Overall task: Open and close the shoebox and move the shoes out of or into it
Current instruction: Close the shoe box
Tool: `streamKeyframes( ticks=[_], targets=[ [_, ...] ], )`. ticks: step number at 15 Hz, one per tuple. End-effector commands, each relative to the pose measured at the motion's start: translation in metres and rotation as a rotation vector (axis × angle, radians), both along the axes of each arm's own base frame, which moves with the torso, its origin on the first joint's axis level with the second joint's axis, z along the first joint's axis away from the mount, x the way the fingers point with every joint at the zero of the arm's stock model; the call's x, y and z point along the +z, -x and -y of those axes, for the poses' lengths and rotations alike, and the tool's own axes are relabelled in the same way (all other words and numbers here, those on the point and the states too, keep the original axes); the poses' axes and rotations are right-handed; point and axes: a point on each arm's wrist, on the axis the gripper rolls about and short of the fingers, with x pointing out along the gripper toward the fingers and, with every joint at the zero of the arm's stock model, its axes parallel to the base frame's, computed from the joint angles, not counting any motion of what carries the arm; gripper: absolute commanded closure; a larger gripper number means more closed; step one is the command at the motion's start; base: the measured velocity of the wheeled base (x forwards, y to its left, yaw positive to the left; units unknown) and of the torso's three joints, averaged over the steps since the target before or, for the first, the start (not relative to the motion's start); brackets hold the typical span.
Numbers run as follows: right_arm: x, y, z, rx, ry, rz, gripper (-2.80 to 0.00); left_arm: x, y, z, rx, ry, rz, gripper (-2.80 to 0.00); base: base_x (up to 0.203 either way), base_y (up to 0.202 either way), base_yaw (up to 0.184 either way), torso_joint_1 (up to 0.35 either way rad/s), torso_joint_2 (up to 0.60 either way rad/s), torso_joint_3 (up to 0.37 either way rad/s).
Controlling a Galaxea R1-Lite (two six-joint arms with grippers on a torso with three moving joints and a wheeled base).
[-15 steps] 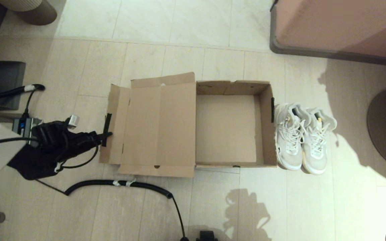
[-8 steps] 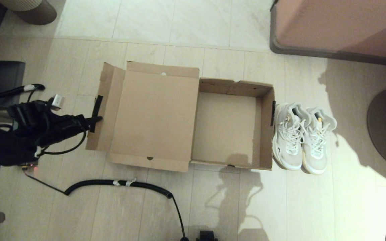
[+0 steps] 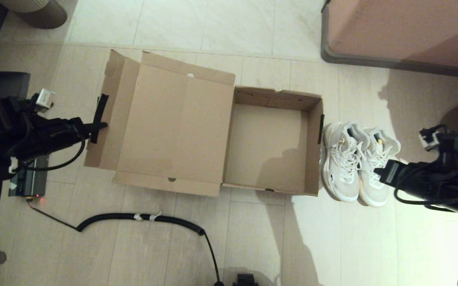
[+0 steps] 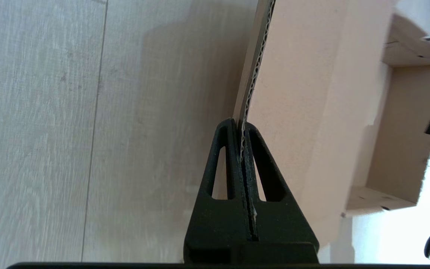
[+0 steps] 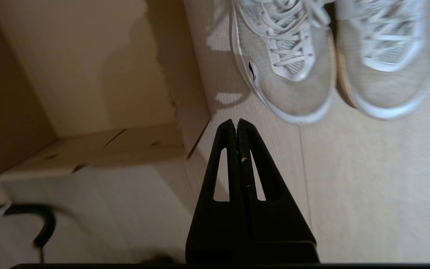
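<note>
Shoebox [image 3: 268,147] on the floor, tray empty, lid [image 3: 169,123] swung out to the robot's left and lifted at a slant. Left end effector [image 3: 101,126] clamped on the edge of the lid's front flap [image 3: 111,115] beside the dark tape strip [image 3: 98,119]; in the left wrist view, cardboard pinched between fully closed fingers [image 4: 250,168]. Shoes [image 3: 358,163] side by side on the floor, touching the tray's right wall or just beside it. Right end effector [image 3: 378,171] still well above the outer shoe, fingers pressed together and holding nothing. Judged step: holding the lid clear while bringing the right arm in for the first shoe. Best done by keeping the flap grip firm and steady without pulling harder, since a tug looks likely to drag the whole light box across the floor. Spread the right fingers before closing in, then take one shoe by collar or heel rim, not the laces. Lift above the tray wall before crossing over it.
</note>
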Motion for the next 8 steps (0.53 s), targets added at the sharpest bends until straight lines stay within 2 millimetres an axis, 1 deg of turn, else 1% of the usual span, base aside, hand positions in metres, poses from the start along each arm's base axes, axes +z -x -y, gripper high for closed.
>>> streamKeyframes(
  ticks=[1,2,4,6,7,8],
  targets=[
    [-0.088,-0.059,-0.003,0.007,-0.011,-0.153,0.00,0.023,0.019,0.002,0.007,-0.012,0.042,0.00,0.000,0.000,0.000,0.000,0.00,0.000],
    [-0.106,-0.077,-0.006,0.021,-0.021,-0.128,0.00,0.028,0.025,0.003,0.010,-0.012,0.040,0.00,0.000,0.000,0.000,0.000,0.00,0.000],
    [-0.133,-0.112,-0.017,0.078,-0.049,-0.048,0.00,0.036,0.036,0.007,0.009,-0.008,0.029,0.00,0.000,0.000,0.000,0.000,0.00,0.000],
    [-0.144,-0.146,-0.027,0.116,-0.066,0.048,0.00,0.041,0.047,0.011,0.009,-0.004,0.019,0.00,0.000,0.000,0.000,0.000,0.00,0.000],
    [-0.149,-0.158,-0.032,0.125,-0.072,0.079,0.00,0.041,0.053,0.013,0.009,0.000,0.007,0.00,0.000,0.000,0.000,0.000,0.00,0.000],
    [-0.150,-0.168,-0.036,0.131,-0.075,0.109,0.00,0.040,0.057,0.014,0.009,0.002,-0.001,0.00,0.000,0.000,0.000,0.000,0.00,0.000]
  ],
)
